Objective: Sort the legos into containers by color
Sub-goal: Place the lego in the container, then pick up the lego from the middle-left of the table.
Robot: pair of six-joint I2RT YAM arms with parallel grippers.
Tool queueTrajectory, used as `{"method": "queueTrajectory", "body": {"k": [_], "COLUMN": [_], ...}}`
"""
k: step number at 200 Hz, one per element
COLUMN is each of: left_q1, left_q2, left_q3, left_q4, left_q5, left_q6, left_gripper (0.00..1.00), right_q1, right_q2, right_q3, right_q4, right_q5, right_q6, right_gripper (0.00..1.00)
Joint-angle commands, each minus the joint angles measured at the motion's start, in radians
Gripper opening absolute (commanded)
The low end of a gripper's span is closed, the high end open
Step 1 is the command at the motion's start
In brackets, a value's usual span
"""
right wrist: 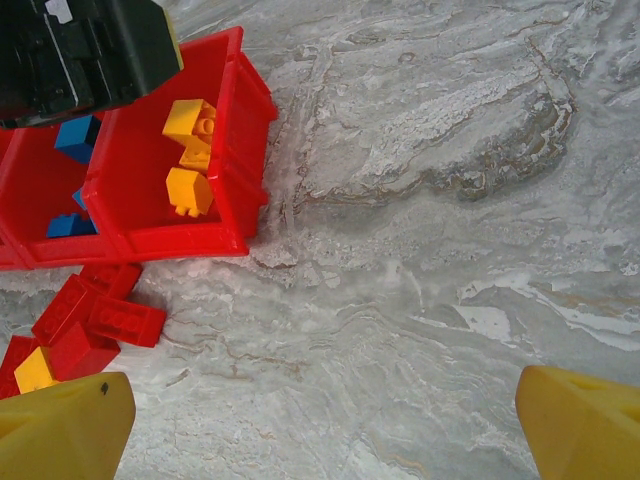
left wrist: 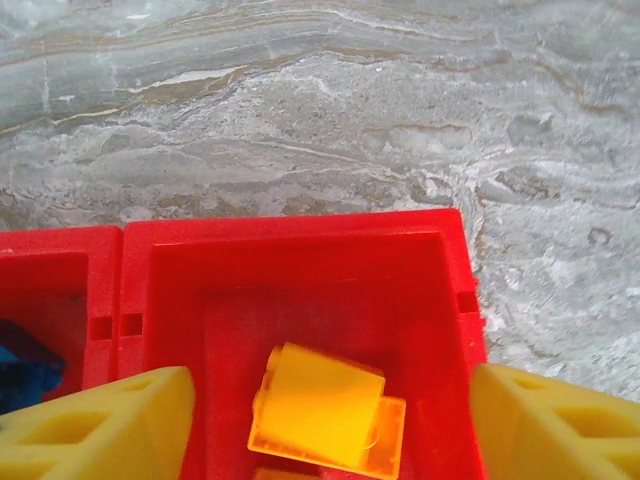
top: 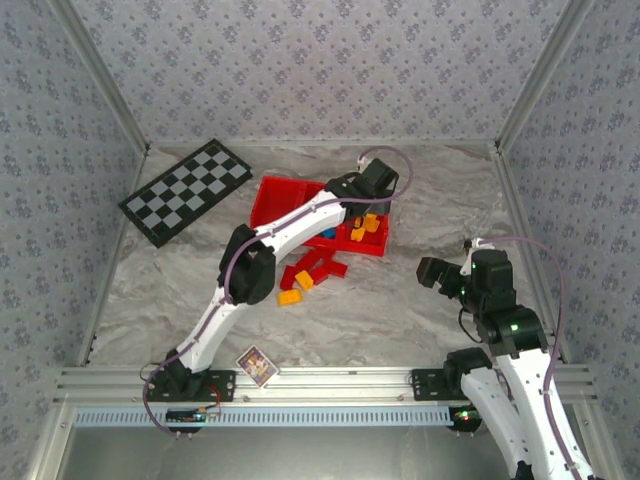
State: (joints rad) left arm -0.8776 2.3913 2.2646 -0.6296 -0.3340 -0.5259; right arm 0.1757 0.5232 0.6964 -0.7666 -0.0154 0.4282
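Marbled grey table [top: 430, 200]; shallow red tray [right wrist: 180, 241], orange-yellow bricks [right wrist: 189, 191] inside

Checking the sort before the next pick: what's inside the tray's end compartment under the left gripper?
Orange-yellow bricks, about three, piled in the end compartment; its far end is bare. Anything beneath them is covered.

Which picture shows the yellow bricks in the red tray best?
The right wrist view: the yellow bricks lie unhidden in the tray. The left wrist view cuts them off; the top view shows them tiny.
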Motion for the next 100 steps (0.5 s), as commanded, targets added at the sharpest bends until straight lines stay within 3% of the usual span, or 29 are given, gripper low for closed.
{"method": "queueTrajectory", "body": {"k": [1,50,100], "left_q1": [0.009,0.011,0.008], "left_q2": [-0.024,-0.187,-0.539], "left_q3": [0.051,-0.099,-0.58], "left_q4": [-0.019,0.0,0.124], "left_q5": [0.02,0.042,0.018], "left_q6": [0.064,0.148,0.081], "left_gripper": [0.82,1.0,1.0], "right_q1": [0.007,0.011,0.017], "right_q2": [-0.009,-0.01,-0.012], "right_q3": [0.003,0.003,0.005], "right_q4": [0.005,0.002,-0.001], "right_q5": [-0.002,0.002,0.008], "right_q6": [-0.006,-0.006,-0.005], "right_gripper": [1.0,1.0,1.0]}}
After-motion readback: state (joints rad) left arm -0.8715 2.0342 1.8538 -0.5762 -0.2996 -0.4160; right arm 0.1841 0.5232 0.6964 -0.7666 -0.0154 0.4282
